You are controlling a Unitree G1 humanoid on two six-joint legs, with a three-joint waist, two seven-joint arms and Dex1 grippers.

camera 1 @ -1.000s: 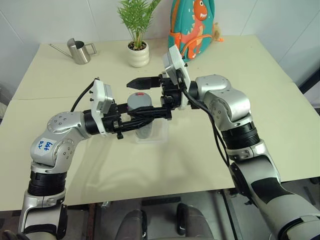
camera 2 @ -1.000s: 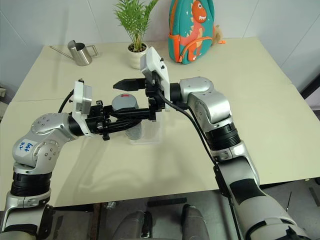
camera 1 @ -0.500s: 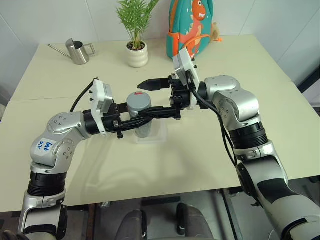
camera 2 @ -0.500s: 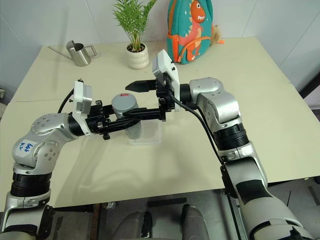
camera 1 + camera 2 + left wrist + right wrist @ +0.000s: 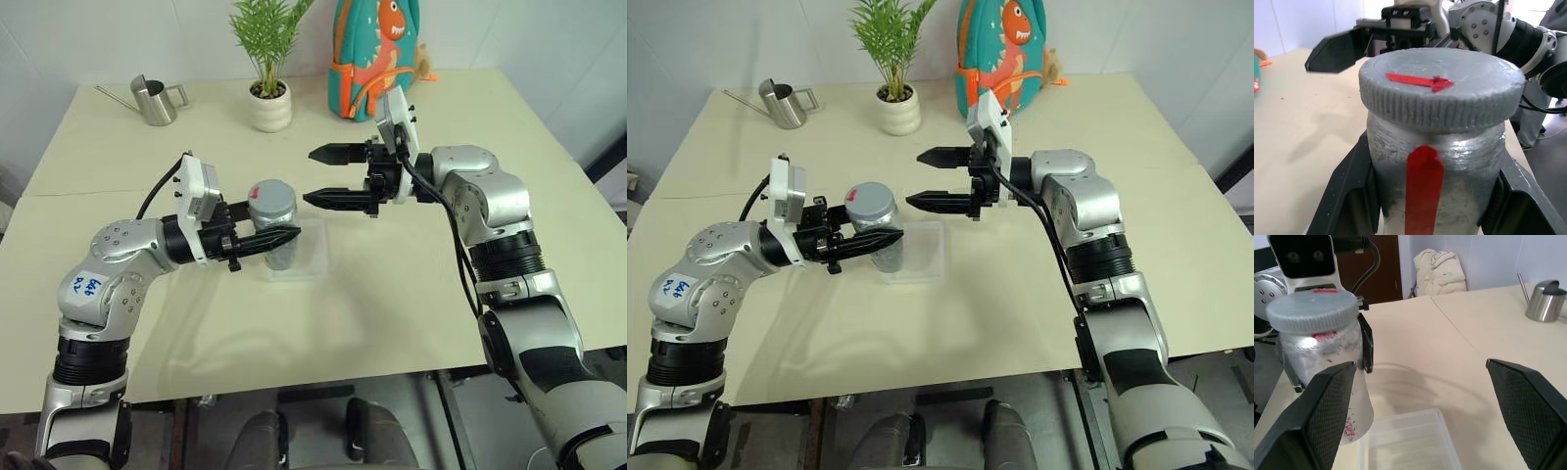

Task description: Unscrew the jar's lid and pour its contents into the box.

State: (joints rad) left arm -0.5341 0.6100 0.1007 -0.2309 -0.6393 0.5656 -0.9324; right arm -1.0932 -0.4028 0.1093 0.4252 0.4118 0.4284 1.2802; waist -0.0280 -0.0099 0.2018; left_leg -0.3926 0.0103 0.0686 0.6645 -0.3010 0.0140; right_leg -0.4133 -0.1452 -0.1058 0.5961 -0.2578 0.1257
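Right end effector (image 5: 326, 177) withdrawn – ribbed lid (image 5: 1442, 89), frosted jar (image 5: 276, 235)

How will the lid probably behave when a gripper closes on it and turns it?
The lid has a ribbed rim, so fingers will probably bite without slipping. It looks like stiff plastic, unlikely to bend. The left gripper clamps the jar below it, so the jar should not spin.

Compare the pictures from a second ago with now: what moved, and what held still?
The right gripper, open around the lid a second ago, has drawn back to the robot's right and now hangs clear of it, jaws still wide. The left gripper stays shut on the jar, held above the box; the lid is still on.
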